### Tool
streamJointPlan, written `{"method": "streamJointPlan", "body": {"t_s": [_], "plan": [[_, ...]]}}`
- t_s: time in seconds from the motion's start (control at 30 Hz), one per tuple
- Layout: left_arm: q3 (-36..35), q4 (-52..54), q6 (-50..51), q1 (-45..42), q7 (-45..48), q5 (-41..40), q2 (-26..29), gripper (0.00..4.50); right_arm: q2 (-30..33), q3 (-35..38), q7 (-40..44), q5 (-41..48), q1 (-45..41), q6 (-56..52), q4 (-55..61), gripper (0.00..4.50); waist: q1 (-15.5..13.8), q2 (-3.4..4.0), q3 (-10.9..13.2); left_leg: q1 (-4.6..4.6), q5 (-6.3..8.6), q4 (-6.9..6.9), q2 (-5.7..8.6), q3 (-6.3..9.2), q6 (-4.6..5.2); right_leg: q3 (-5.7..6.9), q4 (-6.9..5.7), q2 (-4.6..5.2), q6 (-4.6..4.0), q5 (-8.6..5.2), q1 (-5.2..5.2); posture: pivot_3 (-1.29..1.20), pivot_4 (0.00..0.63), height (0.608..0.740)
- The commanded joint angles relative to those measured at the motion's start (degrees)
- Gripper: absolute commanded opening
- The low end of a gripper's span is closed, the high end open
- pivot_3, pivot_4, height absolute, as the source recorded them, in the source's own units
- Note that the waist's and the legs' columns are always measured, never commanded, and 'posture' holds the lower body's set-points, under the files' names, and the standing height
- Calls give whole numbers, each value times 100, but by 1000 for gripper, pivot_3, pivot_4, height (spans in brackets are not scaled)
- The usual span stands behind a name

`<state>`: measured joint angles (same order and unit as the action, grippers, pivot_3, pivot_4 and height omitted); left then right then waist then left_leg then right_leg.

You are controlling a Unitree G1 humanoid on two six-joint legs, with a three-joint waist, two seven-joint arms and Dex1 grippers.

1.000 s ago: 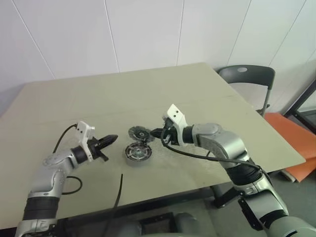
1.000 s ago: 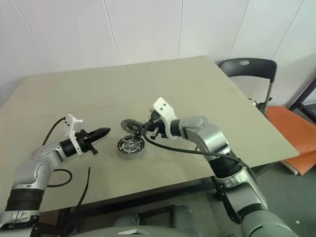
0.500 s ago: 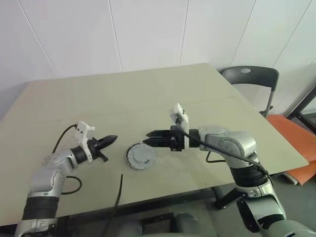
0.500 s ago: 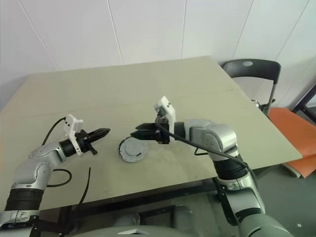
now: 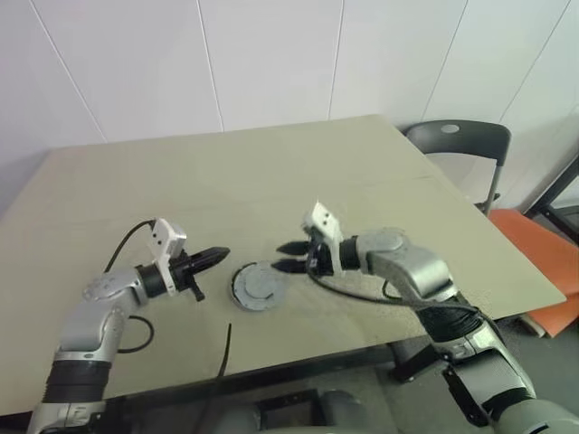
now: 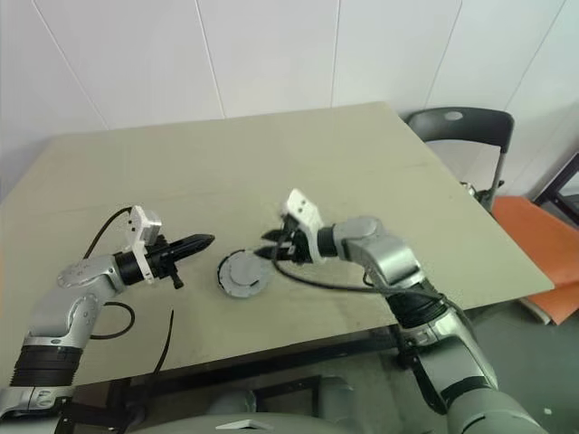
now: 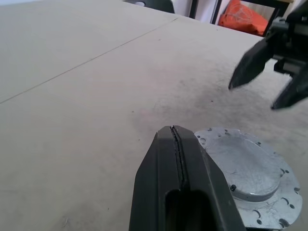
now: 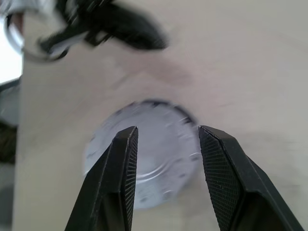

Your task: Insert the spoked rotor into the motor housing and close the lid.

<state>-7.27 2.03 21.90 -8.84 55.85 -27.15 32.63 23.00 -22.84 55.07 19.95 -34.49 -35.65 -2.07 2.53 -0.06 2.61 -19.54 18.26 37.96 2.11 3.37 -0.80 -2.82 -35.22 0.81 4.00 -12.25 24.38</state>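
Fingers [image 5: 291, 256] now spread, empty — lid [image 5: 257, 286] seated

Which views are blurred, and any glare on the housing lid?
Right wrist view: the left claw is smeared and the motor housing is soft. Left wrist view: crisp, with a mild sheen on the housing lid and no blown-out glare. Eye views: sharp.

I see the motor housing [image 5: 256, 287] sitting on the table [image 5: 271, 172], near its front edge, with the lid [image 7: 243, 166] lying on top of it. My left gripper [image 5: 217, 256] hangs just left of the housing, apart from it. My right gripper [image 5: 291, 257] hangs just right of it, over its edge. A chair [image 5: 457, 149] stands behind the table's right corner.
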Motion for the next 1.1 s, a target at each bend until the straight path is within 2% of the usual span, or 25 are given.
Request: {"method": "streamJointPlan", "body": {"t_s": [0.03,0.07,0.17,0.33,0.4,0.43,0.6,0.93,1.1], "plan": [[-104,248,-128,6,38,-63,99,601,-175,-98,257,-302,-379,565,-379,2118,-3,0,1,3,0,1,-1,0,0,0,-2,-1,0,-1,-3,0,0,740],[-139,265,-134,45,41,-68,112,919,-253,-102,296,-351,-465,672,-537,2118,1,0,1,5,0,2,-2,1,0,0,-5,-3,2,-2,-4,0,0,740],[-267,413,-158,281,119,-140,200,1922,-506,-115,392,-556,-761,1026,-1121,2706,10,0,1,9,-1,4,-5,1,0,0,-14,-8,-1,0,-3,0,0,740],[-493,881,-196,1014,385,-244,567,3653,-790,-188,670,-838,-1044,1479,-1790,4392,2,2,2,4,0,2,-5,3,0,0,-12,-2,-3,1,1,0,0,740],[-615,1034,-211,1242,436,-303,656,4313,-882,-199,717,-958,-1080,1624,-1972,4404,1,3,2,3,0,1,-3,2,-1,-1,-9,3,-4,1,2,0,0,740],[-667,1109,-262,1371,451,-269,712,4453,-928,-209,750,-1013,-1092,1693,-2059,4404,-10,4,3,2,0,1,-1,2,-1,-1,-10,7,-4,0,2,0,0,740],[-745,1249,-556,1763,494,-77,911,4453,-1092,-224,912,-1192,-1115,1902,-2337,4404,-8,8,6,5,0,2,1,4,-1,-2,-12,10,-13,-4,-1,0,0,740],[-572,1142,-685,1757,332,-39,801,4453,-1093,-378,1697,-1268,-979,1834,-2297,4404,1,8,5,7,0,2,1,4,-1,-1,-15,7,-5,0,-1,0,0,740],[-534,1086,-694,1693,278,-28,754,4453,-1082,-534,1668,-1621,-946,2289,-2499,4404,0,7,5,8,0,2,1,4,-1,0,-18,7,-5,1,-1,0,0,740]]}}
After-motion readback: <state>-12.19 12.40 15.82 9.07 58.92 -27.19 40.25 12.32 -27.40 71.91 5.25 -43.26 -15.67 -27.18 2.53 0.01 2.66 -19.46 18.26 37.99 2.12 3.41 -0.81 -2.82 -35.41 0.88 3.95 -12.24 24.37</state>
